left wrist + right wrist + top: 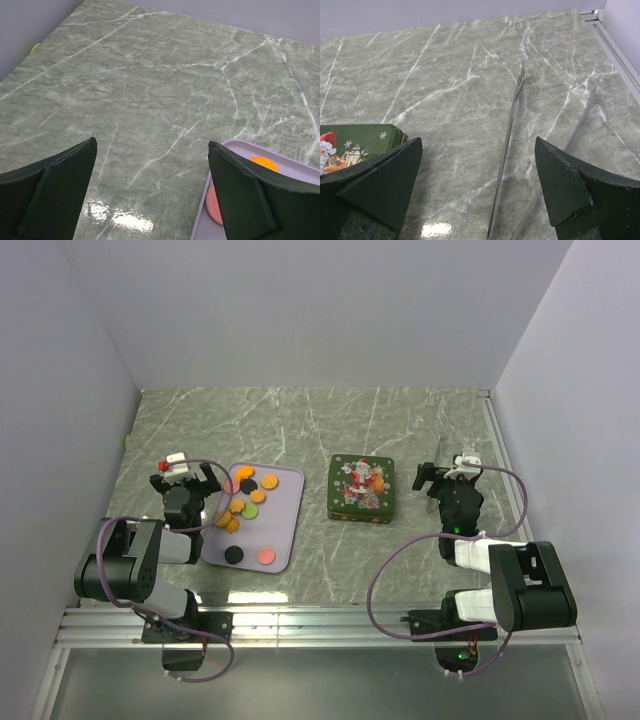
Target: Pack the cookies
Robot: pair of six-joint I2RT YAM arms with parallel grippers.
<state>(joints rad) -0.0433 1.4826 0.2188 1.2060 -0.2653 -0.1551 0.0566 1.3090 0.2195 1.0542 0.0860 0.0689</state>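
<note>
The cookies [248,498] are small flat discs on a lavender tray [285,530]. Most are orange, with one green [250,511], two black [234,554] and two pink. My left gripper [187,483] is open and empty at the tray's left edge. In the left wrist view [152,165] its right finger [245,195] is over the tray's corner [300,174], beside a pink cookie [214,205] and an orange one [264,164]. My right gripper [445,476] is open and empty over bare table, right of a closed green Christmas tin [361,488].
In the right wrist view the tin's corner [362,141] shows left of the open gripper [477,165]. A thin, shiny two-armed object [512,125], perhaps tongs, lies on the marble between the fingers. White walls enclose the table on three sides. A metal rail [320,625] runs along the near edge.
</note>
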